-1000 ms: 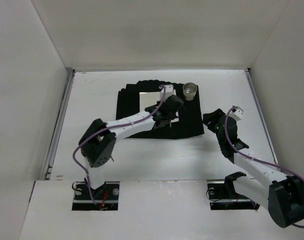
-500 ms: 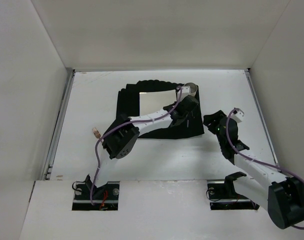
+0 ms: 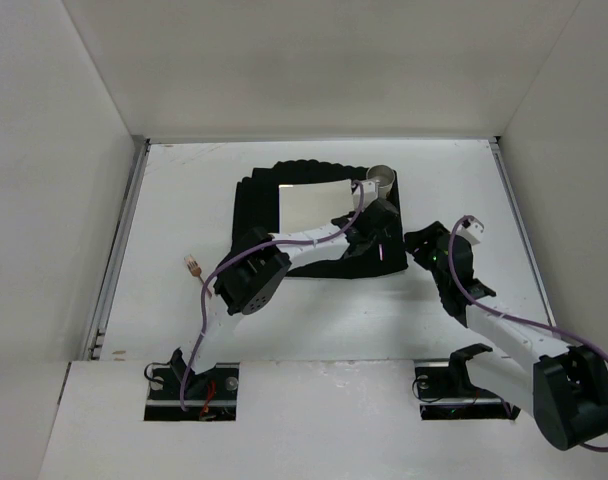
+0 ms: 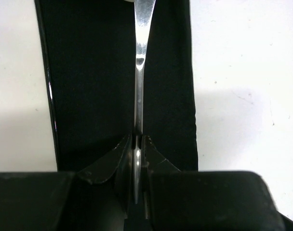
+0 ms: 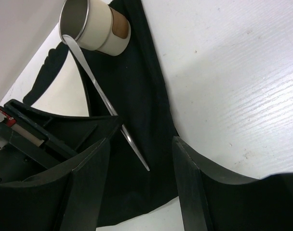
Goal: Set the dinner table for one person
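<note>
Your left gripper (image 4: 138,144) has swung rightward off the white plate (image 3: 312,205) since a second ago. It now sits over the right strip of the black mat (image 4: 88,72), jaws clamped on a slim silver utensil (image 4: 139,86). The utensil's far end points at the cup (image 5: 96,26) on the mat's far corner; you cannot tell whether they touch. Your right gripper (image 5: 141,142) hovers close beside the left one, jaws apart, at the mat's right edge. The white dinner table (image 3: 184,200) spreads beneath everything.
</note>
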You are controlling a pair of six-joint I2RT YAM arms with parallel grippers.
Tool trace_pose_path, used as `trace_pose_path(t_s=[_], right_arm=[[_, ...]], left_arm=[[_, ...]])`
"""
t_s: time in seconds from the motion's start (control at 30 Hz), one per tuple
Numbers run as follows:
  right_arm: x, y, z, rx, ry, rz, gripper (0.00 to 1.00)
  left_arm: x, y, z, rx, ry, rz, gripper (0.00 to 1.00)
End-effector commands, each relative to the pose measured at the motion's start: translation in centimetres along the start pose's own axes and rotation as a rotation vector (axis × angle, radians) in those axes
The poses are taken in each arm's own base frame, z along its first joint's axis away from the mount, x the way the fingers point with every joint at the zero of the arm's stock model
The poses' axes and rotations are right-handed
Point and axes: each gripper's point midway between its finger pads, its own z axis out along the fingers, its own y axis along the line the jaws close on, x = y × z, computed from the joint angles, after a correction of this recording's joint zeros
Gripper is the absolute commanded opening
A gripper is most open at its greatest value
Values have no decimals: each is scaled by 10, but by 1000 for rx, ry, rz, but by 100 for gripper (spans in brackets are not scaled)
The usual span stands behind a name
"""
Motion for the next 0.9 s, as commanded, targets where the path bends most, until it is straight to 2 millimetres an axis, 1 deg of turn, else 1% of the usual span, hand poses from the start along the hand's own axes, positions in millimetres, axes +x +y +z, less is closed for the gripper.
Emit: trace_pose_path(t_s=[0.0,0.1,0.2,0.3,0.37,0.5,0.6,0.7,0.87], right_arm=[[-10,15,2,-55,-32,21,61],[-8,14,3,-49,-27,19,61],[-8,15,5,-49,-25,15,61],[-6,16,6,-51,-21,9,61],[-7,18,6,-58,-21,9,61],[-8,19,4,-65,-26,11,61],[-9,19,3,-66,-27,11,61],[-9,19,3,-68,-27,12,61],[-8,19,4,-65,-26,11,61]], left_arm=[[3,2,-7,-10,-13,-61,4],[0,7,-18,-16,-39,-74,4],[-10,5,-30,9,-63,-86,4],[-23,-1,-42,44,-99,-78,4],[-24,-8,-46,68,-98,-68,4],[-7,-17,-35,122,9,-52,4],[3,-18,-28,125,48,-33,4],[7,-15,-21,125,67,-16,4],[2,-5,-15,100,70,-35,6]])
